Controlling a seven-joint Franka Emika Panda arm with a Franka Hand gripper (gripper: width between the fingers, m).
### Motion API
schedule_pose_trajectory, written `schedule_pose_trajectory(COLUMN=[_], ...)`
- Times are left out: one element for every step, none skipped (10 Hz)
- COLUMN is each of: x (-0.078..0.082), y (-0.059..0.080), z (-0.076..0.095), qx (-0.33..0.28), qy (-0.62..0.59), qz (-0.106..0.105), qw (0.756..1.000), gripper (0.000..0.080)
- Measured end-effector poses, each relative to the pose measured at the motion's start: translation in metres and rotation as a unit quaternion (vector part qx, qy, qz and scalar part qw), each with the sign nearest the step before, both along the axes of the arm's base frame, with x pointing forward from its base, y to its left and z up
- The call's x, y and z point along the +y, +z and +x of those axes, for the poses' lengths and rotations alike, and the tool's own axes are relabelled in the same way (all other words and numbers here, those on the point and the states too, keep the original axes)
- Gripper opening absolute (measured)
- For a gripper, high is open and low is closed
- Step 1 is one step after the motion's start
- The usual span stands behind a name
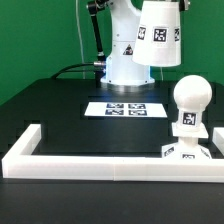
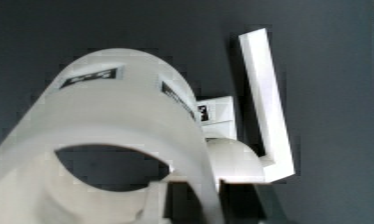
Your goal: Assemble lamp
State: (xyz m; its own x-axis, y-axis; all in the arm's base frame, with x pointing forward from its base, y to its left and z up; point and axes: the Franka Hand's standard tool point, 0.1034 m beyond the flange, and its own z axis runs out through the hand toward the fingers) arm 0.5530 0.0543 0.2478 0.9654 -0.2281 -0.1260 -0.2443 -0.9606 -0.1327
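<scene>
The white tapered shade [image 1: 160, 32] hangs in the air at the exterior view's upper right, tags on its side. It fills the lower left of the wrist view [image 2: 113, 130], its open rim toward the camera. My gripper [image 2: 209, 205] is shut on the shade's rim wall, one dark finger [image 2: 182, 203] inside and one outside. A bit of the gripper itself shows at the exterior view's top edge. The round bulb [image 1: 188, 98] stands upright on the small flat base [image 1: 188, 150] at the exterior view's right, below the shade and a little to its right. In the wrist view the bulb [image 2: 232, 160] shows just past the shade.
The long white border rail [image 1: 100, 166] runs along the table's front and turns back at both ends; one arm of it shows in the wrist view [image 2: 258, 100]. The marker board [image 1: 125, 108] lies mid-table. The arm's white base [image 1: 125, 55] stands behind it.
</scene>
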Motion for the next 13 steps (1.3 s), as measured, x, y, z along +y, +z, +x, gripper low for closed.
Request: schedule_pose_trajectory(x=[0.005, 0.010, 0.015, 0.022, 0.031, 0.042, 0.040, 0.038, 0.038, 0.038, 0.039, 0.040, 0.041], y=[0.001, 0.002, 0.002, 0.002, 0.000, -0.003, -0.004, -0.005, -0.005, -0.006, -0.008, -0.012, -0.016], z=[0.012, 0.023, 0.031, 0.036, 0.042, 0.045, 0.044, 0.044, 0.044, 0.044, 0.044, 0.045, 0.051], qx=[-0.006, -0.011, -0.015, -0.016, -0.018, -0.019, -0.019, -0.018, -0.017, -0.017, -0.018, -0.019, -0.019], qy=[0.005, 0.007, 0.007, 0.008, -0.002, -0.004, 0.000, -0.001, -0.001, -0.001, -0.001, 0.000, -0.001], qz=[-0.002, -0.003, -0.005, -0.006, -0.009, -0.010, -0.010, -0.010, -0.010, -0.010, -0.010, -0.011, -0.012], qw=[1.000, 1.000, 1.000, 1.000, 1.000, 1.000, 1.000, 1.000, 1.000, 1.000, 1.000, 1.000, 1.000], gripper=[0.0047, 0.0047, 0.0047, 0.0047, 0.0047, 0.0047, 0.0047, 0.0047, 0.0047, 0.0047, 0.0047, 0.0047, 0.0047])
